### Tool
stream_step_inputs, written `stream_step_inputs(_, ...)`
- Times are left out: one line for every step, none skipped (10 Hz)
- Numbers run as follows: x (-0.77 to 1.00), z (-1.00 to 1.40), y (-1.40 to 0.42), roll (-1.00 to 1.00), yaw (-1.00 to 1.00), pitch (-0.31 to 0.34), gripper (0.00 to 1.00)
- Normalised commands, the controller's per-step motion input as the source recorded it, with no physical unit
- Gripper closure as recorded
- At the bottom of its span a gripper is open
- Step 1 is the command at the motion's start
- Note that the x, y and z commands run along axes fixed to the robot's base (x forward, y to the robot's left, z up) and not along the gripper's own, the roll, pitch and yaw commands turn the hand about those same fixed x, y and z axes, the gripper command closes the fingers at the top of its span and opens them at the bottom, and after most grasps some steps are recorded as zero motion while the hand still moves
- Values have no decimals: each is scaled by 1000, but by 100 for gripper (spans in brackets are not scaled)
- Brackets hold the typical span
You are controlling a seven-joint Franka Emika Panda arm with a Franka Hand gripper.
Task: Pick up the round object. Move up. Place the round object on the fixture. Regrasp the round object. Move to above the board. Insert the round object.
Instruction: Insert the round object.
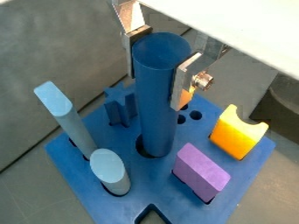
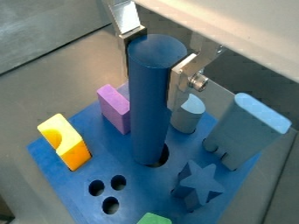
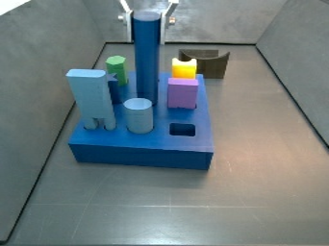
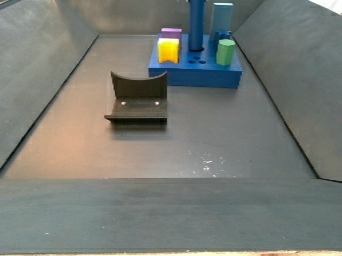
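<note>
I hold the round object (image 1: 159, 92) near its top end with my gripper (image 1: 158, 59), the two silver fingers pressed on opposite sides of it, directly above the board (image 1: 149, 193). The peg stands upright and its lower end is at the mouth of a round hole of the board, off-centre and not yet in it, so I judge that I am in the insertion step. To do it well I should line the peg up with the hole, then push straight down along the peg's axis, slowly, and keep the peg vertical, because a small tilt can make it jam against the hole's edge. I should open the fingers only when the peg does not go down any more.

Both wrist views show the contact of the fingers (image 2: 184, 80) with the peg and the dark rim of the hole beside its lower end. They also show the near neighbours: the purple block (image 1: 201, 170), the yellow piece (image 1: 237, 131) and the pale blue cylinder (image 1: 107, 170).

The side views do not show the hole's rim, but they give the whole scene. In a side view I see the fixture (image 4: 136, 99) empty on the floor, well apart from the board (image 4: 197, 76). In a side view the peg (image 3: 145, 56) rises clearly higher than every other piece, and the green cylinder (image 3: 115, 68) stands behind it.
</note>
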Motion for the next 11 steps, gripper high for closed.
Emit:
stream_step_inputs(-29,-271,0,-101,-66,-110,100)
stream_step_inputs(-60,-240,0,-94,-80,-99,100)
stream_step_inputs(-103,-43,0,-99,-97,-83,100)
stream_step_inputs(-246,-34,11,-169,-174,-114,100)
stream_step_inputs(-57,-57,97,-183,-186,-83,100)
stream_step_inputs(0,-163,217,-354,-163,0,100)
stream_step_inputs(-57,-240,166,-446,-231,0,100)
stream_step_inputs(-9,-169,186,-484,-229,0,100)
stream_step_inputs(0,-280,63,-403,-217,3,100)
stream_step_inputs(0,-206,0,-203,-166,4,100)
stream_step_inputs(-80,-74,-214,0,-114,-19,100)
